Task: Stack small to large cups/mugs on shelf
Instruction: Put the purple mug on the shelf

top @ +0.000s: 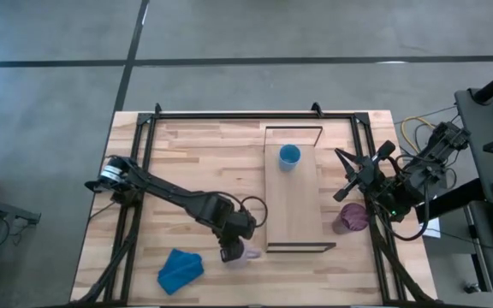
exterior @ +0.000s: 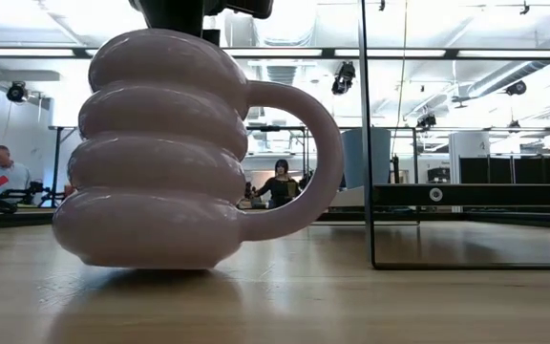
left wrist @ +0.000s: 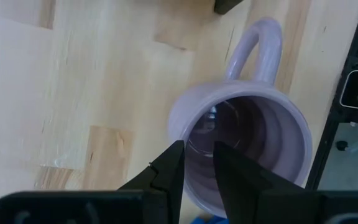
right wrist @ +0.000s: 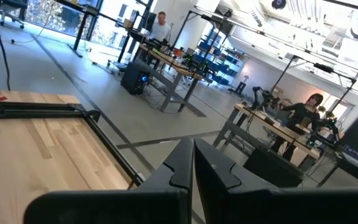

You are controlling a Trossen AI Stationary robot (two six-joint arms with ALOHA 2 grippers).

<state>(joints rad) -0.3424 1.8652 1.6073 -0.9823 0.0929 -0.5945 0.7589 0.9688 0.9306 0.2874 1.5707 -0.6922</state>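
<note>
The pale lilac mug (top: pixel 246 254) stands on its base on the table near the front edge, left of the shelf (top: pixel 294 205); it fills the low view (exterior: pixel 160 153). My left gripper (left wrist: pixel 197 158) comes down at the mug's rim and is still part open. The small blue cup (top: pixel 289 156) stands on the shelf's far part. The dark purple cup (top: pixel 350 218) stands on the table to the right of the shelf. My right gripper (right wrist: pixel 192 163) is shut and empty, raised at the table's right side (top: pixel 355 177). My left gripper is just above the mug's rim wall (left wrist: pixel 197 177) on the side away from the handle (left wrist: pixel 261 46). One finger (left wrist: pixel 235 171) is lined up with the inside of the mug and the other (left wrist: pixel 169 165) with the outside. The fingers point down from above. The mug stands upright with its base on the table (exterior: pixel 151 258).
A crumpled blue cloth (top: pixel 181 269) lies on the table's front left, close to the mug. The shelf's thin dark frame ends stand at its far end (top: pixel 294 128) and its near end (top: pixel 302 248). People sit at desks in the room beyond the table.
</note>
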